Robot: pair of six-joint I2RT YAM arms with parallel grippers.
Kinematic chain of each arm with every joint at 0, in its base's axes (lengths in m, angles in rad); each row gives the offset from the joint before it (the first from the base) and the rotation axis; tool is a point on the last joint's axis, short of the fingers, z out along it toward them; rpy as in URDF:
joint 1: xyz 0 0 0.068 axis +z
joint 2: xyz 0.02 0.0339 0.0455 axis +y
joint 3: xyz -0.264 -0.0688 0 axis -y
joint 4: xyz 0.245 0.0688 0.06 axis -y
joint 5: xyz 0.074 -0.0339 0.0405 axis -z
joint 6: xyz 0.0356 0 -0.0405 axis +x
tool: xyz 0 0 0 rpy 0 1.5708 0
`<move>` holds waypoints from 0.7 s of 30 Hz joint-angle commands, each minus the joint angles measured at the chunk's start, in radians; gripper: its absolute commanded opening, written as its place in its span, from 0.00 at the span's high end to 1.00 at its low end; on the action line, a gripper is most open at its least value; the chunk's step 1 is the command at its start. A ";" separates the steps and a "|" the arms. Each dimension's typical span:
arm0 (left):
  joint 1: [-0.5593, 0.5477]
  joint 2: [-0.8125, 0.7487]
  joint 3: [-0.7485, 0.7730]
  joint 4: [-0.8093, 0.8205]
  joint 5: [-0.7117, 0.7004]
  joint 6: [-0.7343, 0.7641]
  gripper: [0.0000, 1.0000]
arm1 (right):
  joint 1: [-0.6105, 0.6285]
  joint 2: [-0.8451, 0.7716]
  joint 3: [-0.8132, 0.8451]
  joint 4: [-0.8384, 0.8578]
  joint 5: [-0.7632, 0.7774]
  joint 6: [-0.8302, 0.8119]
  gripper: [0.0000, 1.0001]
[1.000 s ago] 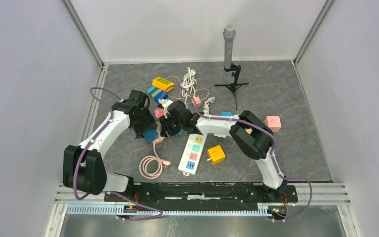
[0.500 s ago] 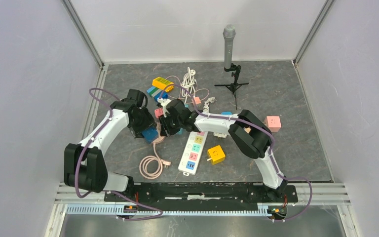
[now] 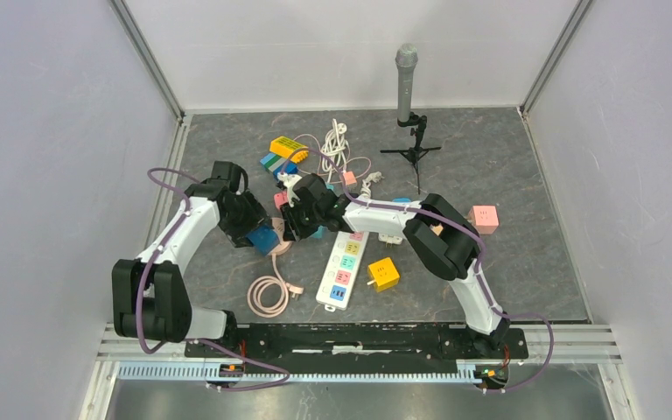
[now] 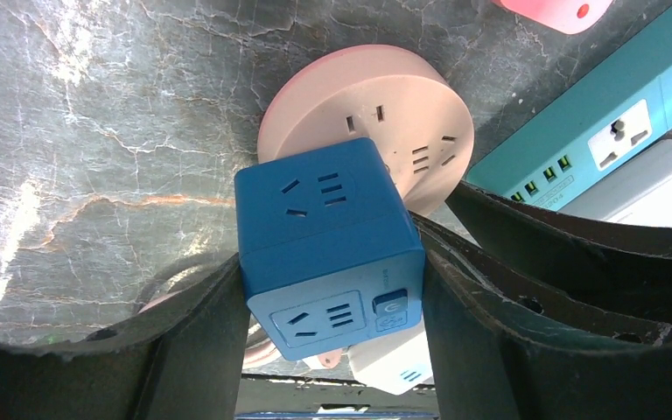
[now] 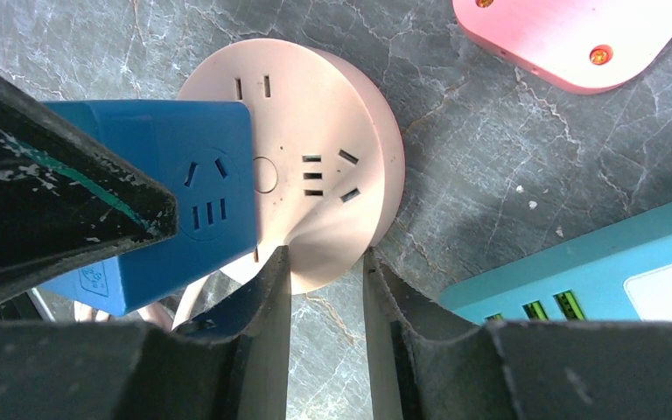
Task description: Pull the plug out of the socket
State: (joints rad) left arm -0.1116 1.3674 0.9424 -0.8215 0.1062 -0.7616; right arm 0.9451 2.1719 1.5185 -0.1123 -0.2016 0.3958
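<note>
A blue cube plug (image 3: pixel 265 237) sits on a round pink socket (image 3: pixel 278 248) left of centre on the table. My left gripper (image 3: pixel 256 229) is shut on the cube's sides; its wrist view shows the cube (image 4: pixel 324 236) clamped in the jaws (image 4: pixel 332 262) over the pink disc (image 4: pixel 402 114). My right gripper (image 3: pixel 294 227) is nearly shut, and its tips (image 5: pixel 325 262) press on the disc's near rim (image 5: pixel 315 140) beside the cube (image 5: pixel 175 210). I cannot tell whether the cube's prongs are still in the disc.
A teal power strip (image 5: pixel 577 271) and a small pink block (image 5: pixel 569 35) lie right of the disc. A white power strip (image 3: pixel 343 269), a yellow cube (image 3: pixel 383 273), a coiled pink cable (image 3: pixel 267 293), a pink cube (image 3: pixel 485 217) and a microphone stand (image 3: pixel 405 83) are around.
My left arm's wrist has swung a little to the left while holding the blue cube. My right gripper has shifted slightly on the pink socket.
</note>
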 commanded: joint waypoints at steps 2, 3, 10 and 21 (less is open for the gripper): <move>-0.046 -0.024 -0.025 0.121 0.124 0.027 0.30 | 0.022 0.083 -0.072 -0.022 0.036 -0.052 0.74; -0.048 -0.022 -0.036 0.121 0.102 0.029 0.28 | 0.022 0.080 -0.068 -0.014 0.033 -0.048 0.74; -0.107 0.015 -0.042 0.121 -0.026 0.027 0.17 | 0.021 0.088 -0.063 0.000 0.038 -0.035 0.74; -0.117 0.035 0.064 0.009 0.006 0.056 0.64 | 0.020 0.107 -0.059 -0.049 0.068 -0.045 0.79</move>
State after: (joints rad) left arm -0.2020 1.4040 0.9504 -0.7967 -0.0181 -0.7525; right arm 0.9409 2.1715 1.5013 -0.0406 -0.1722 0.4042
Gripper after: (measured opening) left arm 0.690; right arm 0.312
